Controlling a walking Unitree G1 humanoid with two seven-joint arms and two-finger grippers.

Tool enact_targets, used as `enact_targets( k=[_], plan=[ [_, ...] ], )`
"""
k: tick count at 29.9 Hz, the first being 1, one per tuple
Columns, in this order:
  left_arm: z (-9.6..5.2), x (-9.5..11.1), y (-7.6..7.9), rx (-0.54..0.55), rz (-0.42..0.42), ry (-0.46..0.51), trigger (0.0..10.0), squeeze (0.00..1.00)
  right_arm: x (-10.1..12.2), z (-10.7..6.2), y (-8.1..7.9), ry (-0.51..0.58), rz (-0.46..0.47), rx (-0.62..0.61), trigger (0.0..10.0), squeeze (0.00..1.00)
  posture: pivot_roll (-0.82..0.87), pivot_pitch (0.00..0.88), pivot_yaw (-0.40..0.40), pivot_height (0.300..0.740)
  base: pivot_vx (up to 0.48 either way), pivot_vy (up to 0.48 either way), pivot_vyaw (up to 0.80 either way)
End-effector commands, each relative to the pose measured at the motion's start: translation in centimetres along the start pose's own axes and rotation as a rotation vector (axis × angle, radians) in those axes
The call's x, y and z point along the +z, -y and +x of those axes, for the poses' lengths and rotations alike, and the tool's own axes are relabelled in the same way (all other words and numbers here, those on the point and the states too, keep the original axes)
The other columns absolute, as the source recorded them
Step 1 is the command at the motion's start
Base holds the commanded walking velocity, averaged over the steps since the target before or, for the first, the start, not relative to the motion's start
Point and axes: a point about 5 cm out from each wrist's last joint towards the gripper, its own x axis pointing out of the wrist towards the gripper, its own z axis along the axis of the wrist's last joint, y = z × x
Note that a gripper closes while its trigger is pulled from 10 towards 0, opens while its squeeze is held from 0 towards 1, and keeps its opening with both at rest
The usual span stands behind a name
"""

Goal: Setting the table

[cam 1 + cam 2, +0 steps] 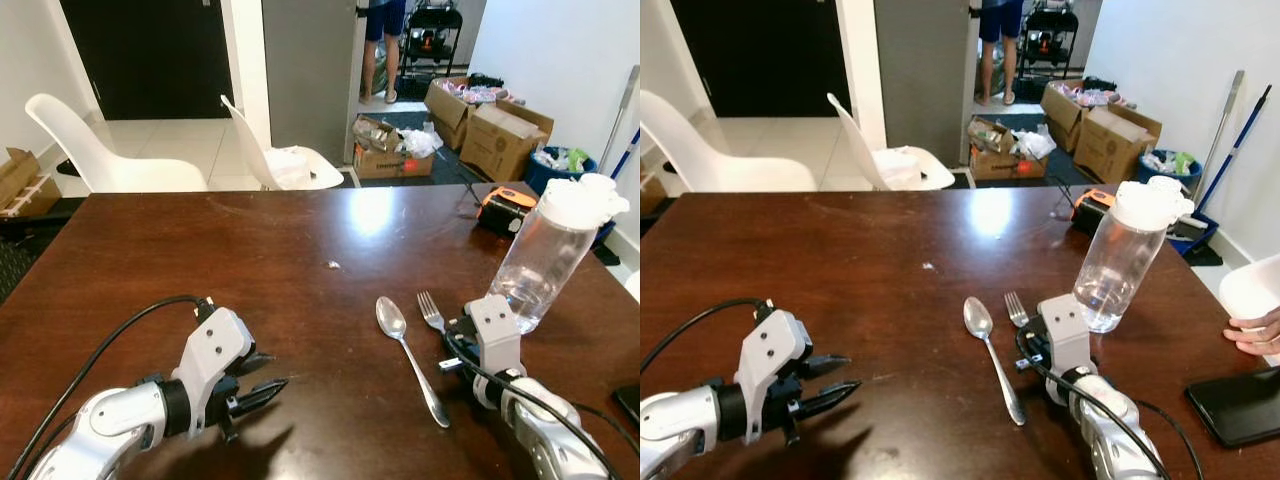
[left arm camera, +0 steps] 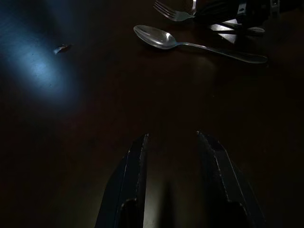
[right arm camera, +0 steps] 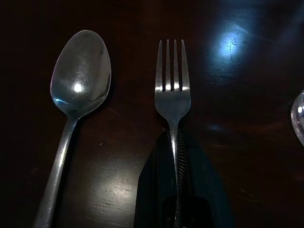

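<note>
Fork lay flat on the tabletop just right of the spoon, handle clamped in the right gripper fingers to line it up parallel, while the left gripper hovered nearby, fingers apart, empty.

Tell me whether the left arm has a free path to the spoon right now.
Probably yes: bare table lies between the open left end effector and the spoon; the right end effector holds only the fork.

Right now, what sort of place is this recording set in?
Probably a home dining area mid-move or being tidied: a dark wooden table with white chairs, a spoon and fork laid out, and open cardboard boxes behind.
</note>
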Motion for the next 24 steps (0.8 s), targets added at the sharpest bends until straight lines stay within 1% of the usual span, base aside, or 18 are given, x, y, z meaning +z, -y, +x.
enact_targets(
  k=[1, 2, 3, 8, 9, 10, 11, 13, 14, 15, 16, 18, 19, 20, 21, 22, 23, 24],
  plan=[
    [-0.1, -0.4, 0.4, -0.012, -0.011, -0.016, 10.0, 0.0, -0.4, 0.1, -0.3, -0.003, 0.025, 0.009, 10.0, 0.0, 0.04, 0.167, 0.126, 0.74, 0.0, 0.0, 0.0],
    [-0.1, -0.4, 0.4, -0.011, -0.012, -0.015, 10.0, 0.0, -0.4, 0.1, -0.4, -0.002, 0.031, 0.011, 10.0, 0.0, 0.04, 0.167, 0.126, 0.74, 0.0, 0.0, 0.0],
    [-0.1, -0.4, 0.4, -0.01, -0.013, -0.015, 10.0, 0.0, -0.4, 0.1, -0.4, 0.001, 0.033, 0.012, 10.0, 1.0, 0.04, 0.168, 0.126, 0.74, 0.0, 0.0, 0.0],
    [0.0, -0.4, 0.6, -0.013, -0.021, -0.012, 10.0, 0.0, 0.2, 0.0, -0.3, 0.034, 0.044, 0.003, 10.0, 1.0, 0.04, 0.172, 0.122, 0.74, 0.0, 0.0, 0.0],
    [0.0, -0.4, 0.7, -0.014, -0.023, -0.01, 10.0, 0.0, 0.6, -0.1, -0.3, 0.056, 0.051, -0.002, 10.0, 0.72, 0.04, 0.173, 0.121, 0.74, 0.0, 0.0, 0.0],
    [0.0, -0.4, 0.8, -0.015, -0.025, -0.009, 10.0, 0.0, 1.0, -0.3, -0.3, 0.073, 0.055, -0.013, 10.0, 0.0, 0.04, 0.174, 0.119, 0.74, 0.0, 0.0, 0.0],
    [0.0, -0.4, 0.8, -0.015, -0.025, -0.009, 10.0, 0.0, 1.0, -0.3, -0.3, 0.073, 0.055, -0.013, 10.0, 0.0, 0.04, 0.174, 0.119, 0.74, 0.0, 0.0, 0.0],
    [0.1, -0.4, 0.9, -0.013, -0.03, -0.008, 10.0, 0.0, 2.7, -0.9, -0.1, 0.137, 0.031, -0.052, 10.0, 0.0, 0.04, 0.176, 0.117, 0.74, 0.0, 0.0, 0.0],
    [0.1, -0.4, 0.9, -0.013, -0.03, -0.008, 10.0, 0.0, 2.7, -0.9, -0.1, 0.137, 0.031, -0.052, 10.0, 0.0, 0.04, 0.176, 0.117, 0.74, 0.0, 0.0, 0.0],
    [0.1, -0.5, 0.9, -0.008, -0.037, -0.005, 10.0, 0.0, 6.1, -1.9, -0.3, 0.305, -0.035, -0.135, 10.0, 0.0, 0.03, 0.178, 0.114, 0.74, 0.0, 0.0, 0.0],
    [0.1, -0.5, 0.9, -0.006, -0.04, -0.004, 10.0, 0.0, 7.2, -2.2, -0.5, 0.365, -0.05, -0.161, 10.0, 0.0, 0.03, 0.178, 0.114, 0.74, 0.0, 0.0, 0.0],
    [0.3, -0.6, 1.0, 0.013, -0.056, 0.005, 10.0, 0.0, 9.1, -2.9, -2.7, 0.482, -0.031, -0.122, 10.0, 0.0, 0.02, 0.177, 0.115, 0.74, 0.0, 0.0, 0.0],
    [0.3, -0.6, 1.0, 0.013, -0.056, 0.005, 10.0, 0.0, 9.1, -2.9, -2.7, 0.482, -0.031, -0.122, 10.0, 0.0, 0.02, 0.177, 0.115, 0.74, 0.0, 0.0, 0.0],
    [0.6, -0.6, 0.8, 0.056, -0.068, 0.018, 10.0, 0.0, 9.3, -3.2, -4.7, 0.507, -0.029, -0.059, 10.0, 0.0, 0.01, 0.176, 0.115, 0.74, 0.0, 0.0, 0.0],
    [0.9, -0.8, 0.2, 0.144, -0.092, 0.034, 10.0, 0.0, 8.9, -3.6, -6.9, 0.526, 0.015, -0.001, 10.0, 0.0, 0.01, 0.175, 0.115, 0.74, 0.0, 0.0, 0.0],
    [1.1, -0.9, -0.1, 0.206, -0.11, 0.043, 10.0, 0.0, 8.6, -3.8, -8.3, 0.533, 0.047, 0.032, 10.0, 0.0, 0.01, 0.174, 0.114, 0.74, 0.0, 0.0, 0.0],
    [1.1, -0.9, -0.1, 0.206, -0.11, 0.043, 10.0, 0.0, 8.6, -3.8, -8.3, 0.533, 0.047, 0.032, 10.0, 0.0, 0.01, 0.174, 0.114, 0.74, 0.0, 0.0, 0.0],
    [1.2, -1.0, -0.5, 0.273, -0.135, 0.052, 10.0, 0.0, 7.8, -4.0, -9.3, 0.519, 0.1, 0.035, 10.0, 0.0, 0.01, 0.172, 0.11, 0.74, 0.0, 0.0, 0.0]
  ],
)
